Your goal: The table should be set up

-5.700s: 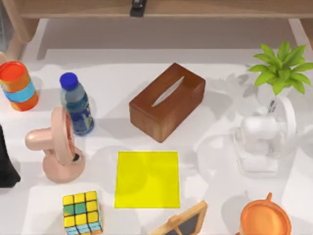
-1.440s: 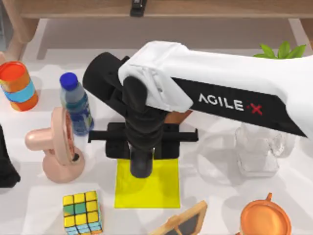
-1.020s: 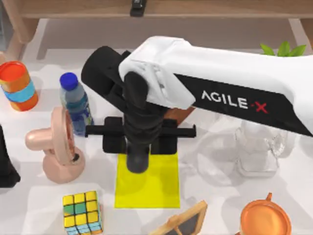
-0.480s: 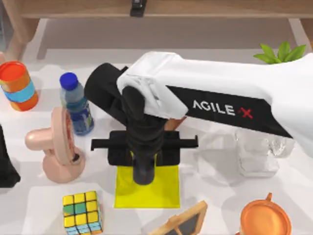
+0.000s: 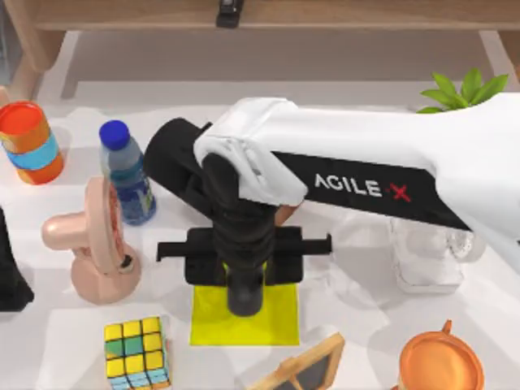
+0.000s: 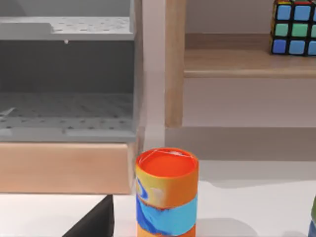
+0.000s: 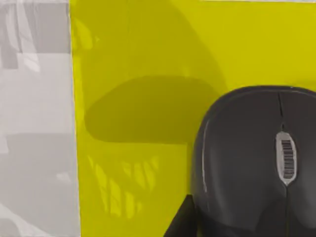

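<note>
The table (image 5: pixel 187 101) is a broad white top with many objects on it. My right arm reaches in from the right, and its gripper (image 5: pixel 244 280) points down over the yellow mat (image 5: pixel 280 321) at the front middle. In the right wrist view a black mouse (image 7: pixel 252 163) hangs just above the mat (image 7: pixel 133 59), casting a shadow on it; one finger (image 7: pixel 180 219) presses its side. Bare table (image 7: pixel 34 123) borders the mat. My left arm (image 5: pixel 10 276) is parked at the left edge.
Around the mat stand a pink fan (image 5: pixel 93 244), blue bottle (image 5: pixel 126 175), Rubik's cube (image 5: pixel 136 351), small blackboard (image 5: pixel 305 370), orange cup (image 5: pixel 439 361) and clear white fan (image 5: pixel 426 260). An orange-blue can (image 5: pixel 31 142) and a plant (image 5: pixel 463 85) sit at the back corners.
The right arm came in over the tissue box, then slid toward the front edge over the yellow mat during the last second. The left arm has not moved.
</note>
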{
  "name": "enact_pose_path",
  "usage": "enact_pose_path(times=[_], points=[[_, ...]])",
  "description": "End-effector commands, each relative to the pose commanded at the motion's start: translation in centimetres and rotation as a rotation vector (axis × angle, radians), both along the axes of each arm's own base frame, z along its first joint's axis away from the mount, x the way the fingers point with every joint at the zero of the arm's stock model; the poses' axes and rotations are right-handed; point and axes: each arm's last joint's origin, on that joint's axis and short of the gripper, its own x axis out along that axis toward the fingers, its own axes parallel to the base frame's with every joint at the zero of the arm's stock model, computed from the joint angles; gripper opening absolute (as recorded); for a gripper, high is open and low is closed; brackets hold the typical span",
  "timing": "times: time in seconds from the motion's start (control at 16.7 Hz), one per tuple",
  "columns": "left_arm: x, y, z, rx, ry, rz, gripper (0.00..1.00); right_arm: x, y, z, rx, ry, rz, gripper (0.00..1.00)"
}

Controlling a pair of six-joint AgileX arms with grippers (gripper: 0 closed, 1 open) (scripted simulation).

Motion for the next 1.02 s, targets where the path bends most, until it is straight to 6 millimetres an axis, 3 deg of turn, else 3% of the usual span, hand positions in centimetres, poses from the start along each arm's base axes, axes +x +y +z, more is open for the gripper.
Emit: enact_pose_path(times=[0.66, 1.02], points=[[0.00, 0.00, 0.00, 0.000, 0.000, 0.000, 1.00, 0.00, 0.00, 0.00, 0.000, 0.000, 0.000, 0.98], [0.00, 0.00, 0.00, 0.000, 0.000, 0.000, 1.00, 0.00, 0.00, 0.00, 0.000, 0.000, 0.000, 1.00]])
